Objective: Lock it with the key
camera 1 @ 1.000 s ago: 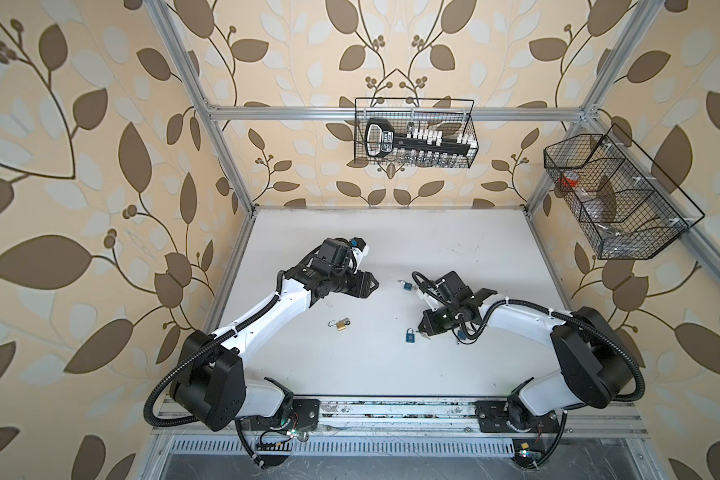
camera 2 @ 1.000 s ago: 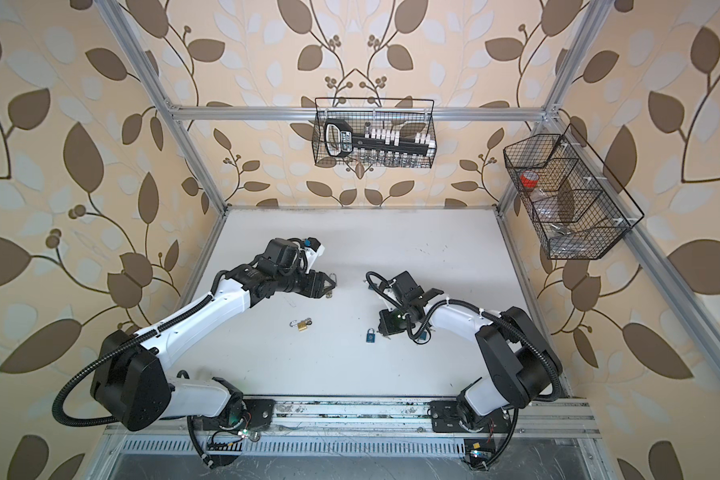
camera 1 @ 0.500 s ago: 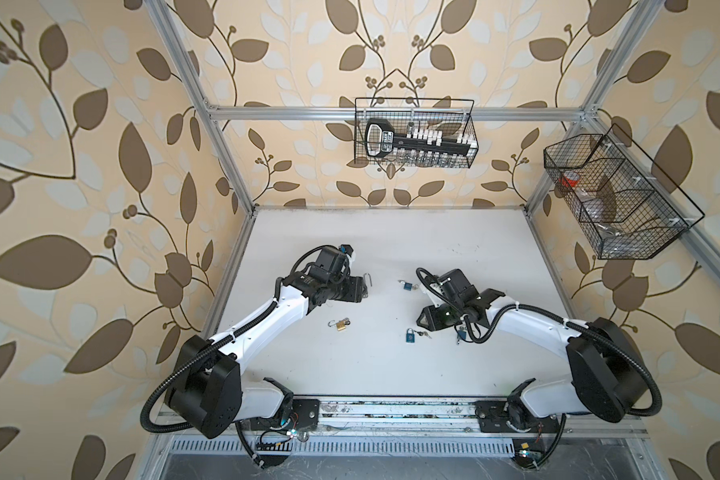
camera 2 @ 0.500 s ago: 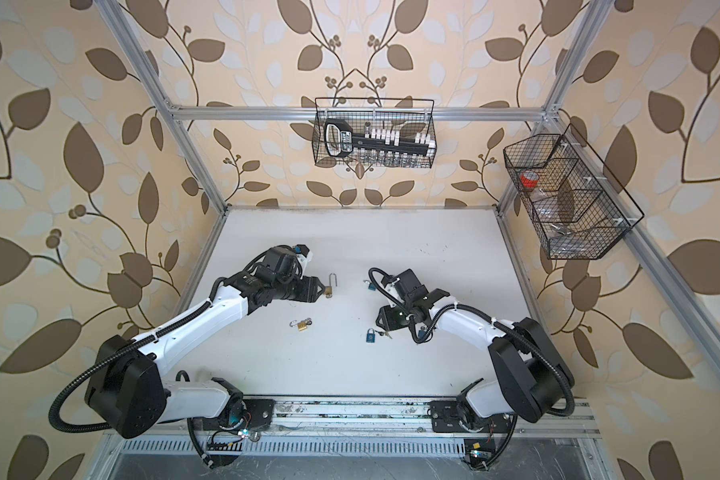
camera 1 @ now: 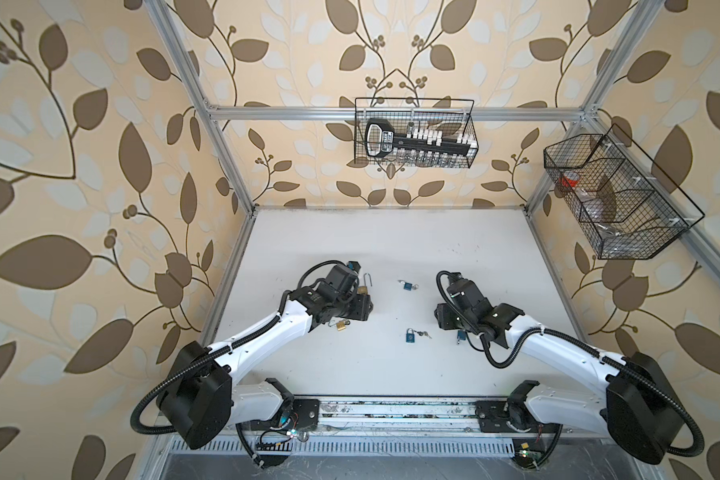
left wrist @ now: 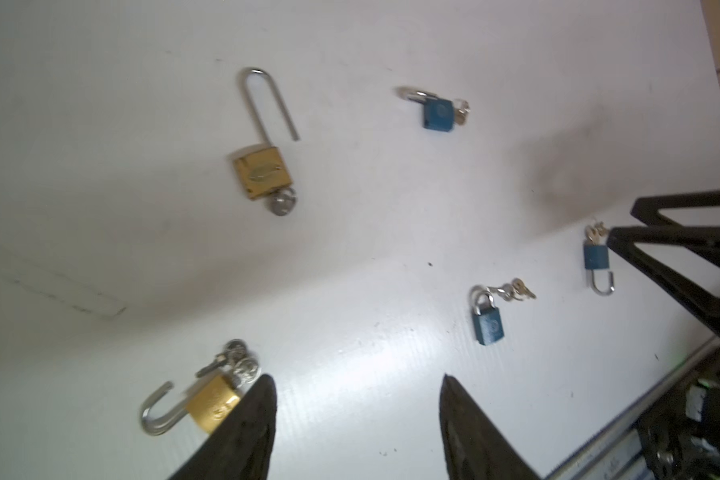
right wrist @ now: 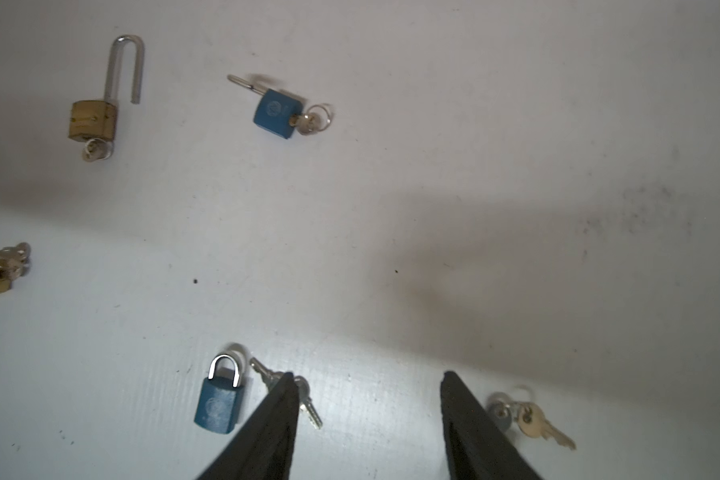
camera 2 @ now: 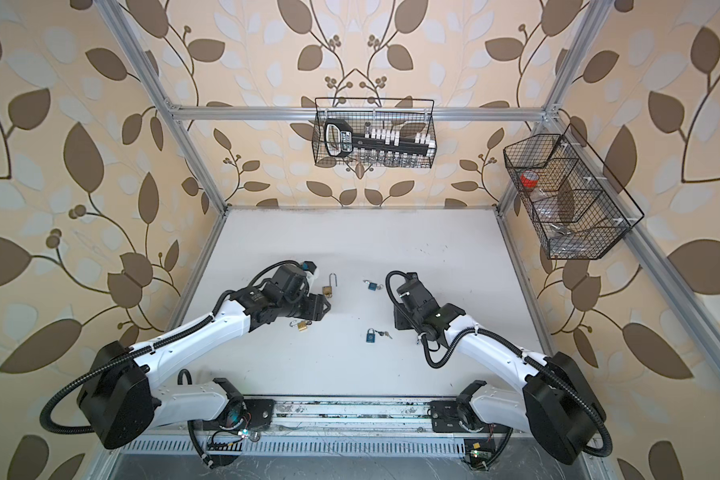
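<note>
Poses mirrored, left tool [left wrist: 356,377] spread, right tool [right wrist: 367,374] spread

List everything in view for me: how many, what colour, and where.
brass padlocks: 2, gold, table's left half; long-shackle brass padlock, short brass padlock, shackles open
blue padlocks: 3, blue; far blue padlock, near blue padlock, third blue padlock by the right arm
keys: count unclear, silver and brass, at the padlocks
wire baskets: 2, black; back basket, side basket
table: 1, white
left gripper: 1, black, open
right gripper: 1, black, open
</note>
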Robot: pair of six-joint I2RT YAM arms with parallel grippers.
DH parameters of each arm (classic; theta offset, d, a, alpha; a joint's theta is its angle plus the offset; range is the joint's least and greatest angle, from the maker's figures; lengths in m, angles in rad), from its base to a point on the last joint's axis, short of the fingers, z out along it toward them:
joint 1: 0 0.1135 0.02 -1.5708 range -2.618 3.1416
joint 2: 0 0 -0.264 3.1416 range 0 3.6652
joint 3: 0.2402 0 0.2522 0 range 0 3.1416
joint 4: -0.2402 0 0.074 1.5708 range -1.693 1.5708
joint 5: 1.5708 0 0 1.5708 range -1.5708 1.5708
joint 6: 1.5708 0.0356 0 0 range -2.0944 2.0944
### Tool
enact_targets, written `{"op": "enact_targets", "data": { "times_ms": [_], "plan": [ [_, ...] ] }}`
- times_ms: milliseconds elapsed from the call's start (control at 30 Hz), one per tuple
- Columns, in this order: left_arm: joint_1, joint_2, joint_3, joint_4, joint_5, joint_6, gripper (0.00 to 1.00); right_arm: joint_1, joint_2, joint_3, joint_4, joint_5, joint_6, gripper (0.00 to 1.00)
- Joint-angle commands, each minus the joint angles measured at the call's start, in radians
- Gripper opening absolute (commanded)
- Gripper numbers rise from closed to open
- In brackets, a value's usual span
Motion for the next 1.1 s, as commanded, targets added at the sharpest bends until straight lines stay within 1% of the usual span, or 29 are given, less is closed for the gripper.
{"op": "enact_targets", "data": {
  "times_ms": [0,67,100,200,233,267,300,367,433,500,533,567,600,633,700,767,833,933,1000,1067],
  "plan": [
    [-0.065,0.036,0.029,0.061,-0.019,0.019,0.63,-0.02,-0.041,-0.039,-0.078,0.086,0.103,0.55],
    [-0.081,0.05,0.021,0.109,-0.008,-0.005,0.63,-0.04,-0.046,-0.036,-0.088,0.067,0.096,0.55],
    [-0.082,0.056,0.015,0.13,-0.004,-0.022,0.63,-0.046,-0.038,-0.028,-0.083,0.049,0.072,0.54],
    [-0.079,0.06,0.005,0.167,-0.022,-0.073,0.63,-0.045,0.012,0.023,-0.042,-0.046,-0.066,0.54],
    [-0.069,0.054,0.003,0.173,-0.023,-0.082,0.63,-0.045,0.034,0.043,-0.017,-0.084,-0.132,0.54],
    [-0.045,0.042,-0.004,0.183,-0.007,-0.094,0.63,-0.046,0.049,0.054,0.028,-0.136,-0.209,0.54],
    [-0.014,0.028,-0.018,0.197,0.022,-0.114,0.63,-0.045,0.062,0.063,0.067,-0.159,-0.253,0.55],
    [0.082,-0.026,-0.063,0.24,0.101,-0.157,0.63,-0.047,0.097,0.092,0.155,-0.165,-0.362,0.55],
    [0.167,-0.077,-0.09,0.244,0.158,-0.184,0.63,-0.065,0.152,0.135,0.216,-0.17,-0.44,0.57],
    [0.256,-0.12,-0.106,0.238,0.225,-0.215,0.62,-0.104,0.222,0.176,0.27,-0.235,-0.535,0.61],
    [0.306,-0.137,-0.12,0.249,0.283,-0.236,0.62,-0.125,0.257,0.194,0.297,-0.267,-0.573,0.62],
    [0.359,-0.149,-0.133,0.261,0.34,-0.259,0.62,-0.141,0.286,0.211,0.322,-0.314,-0.633,0.65],
    [0.399,-0.155,-0.141,0.269,0.382,-0.273,0.62,-0.157,0.311,0.222,0.344,-0.357,-0.683,0.7],
    [0.435,-0.157,-0.144,0.267,0.421,-0.278,0.62,-0.169,0.338,0.234,0.364,-0.401,-0.751,0.71],
    [0.477,-0.159,-0.138,0.242,0.458,-0.274,0.62,-0.181,0.392,0.266,0.355,-0.488,-0.898,0.77],
    [0.508,-0.159,-0.132,0.229,0.491,-0.273,0.62,-0.188,0.454,0.309,0.323,-0.484,-1.006,0.78],
    [0.532,-0.162,-0.125,0.222,0.51,-0.276,0.61,-0.218,0.5,0.347,0.304,-0.524,-1.055,0.78],
    [0.589,-0.179,-0.148,0.257,0.546,-0.321,0.59,-0.251,0.56,0.396,0.296,-0.594,-1.089,0.76],
    [0.64,-0.181,-0.176,0.313,0.601,-0.367,0.58,-0.252,0.601,0.433,0.272,-0.607,-1.128,0.79],
    [0.676,-0.183,-0.183,0.324,0.636,-0.383,0.58,-0.252,0.645,0.47,0.261,-0.604,-1.143,0.75]
  ]
}}
